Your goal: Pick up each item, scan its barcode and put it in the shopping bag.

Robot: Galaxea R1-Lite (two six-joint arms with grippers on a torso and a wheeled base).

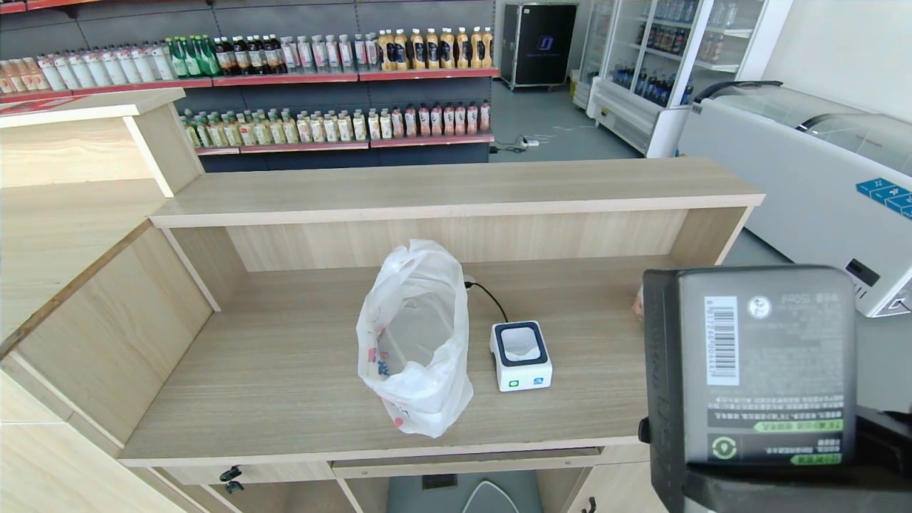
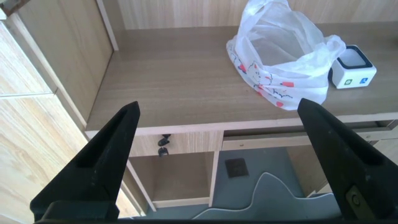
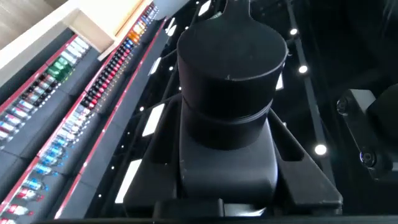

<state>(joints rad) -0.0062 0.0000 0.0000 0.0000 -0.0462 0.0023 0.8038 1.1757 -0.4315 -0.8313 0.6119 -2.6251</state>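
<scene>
Well right of the scanner (image 1: 521,354), the right end effector (image 3: 227,165) grips a boxy black bottle (image 1: 755,370) with a round cap and white barcode label. Just left of the scanner, a crinkled thin plastic shopping bag (image 1: 417,342) stands open on the wood-grain worktop (image 1: 285,385). The left end effector (image 2: 219,109) hangs released before the worktop's front edge.

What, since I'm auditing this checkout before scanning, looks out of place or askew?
Nothing spilled or damaged. Only the black rectangular container, held up at the right, looks oddly turned: its barcode faces the head camera, not the white scanner.
</scene>
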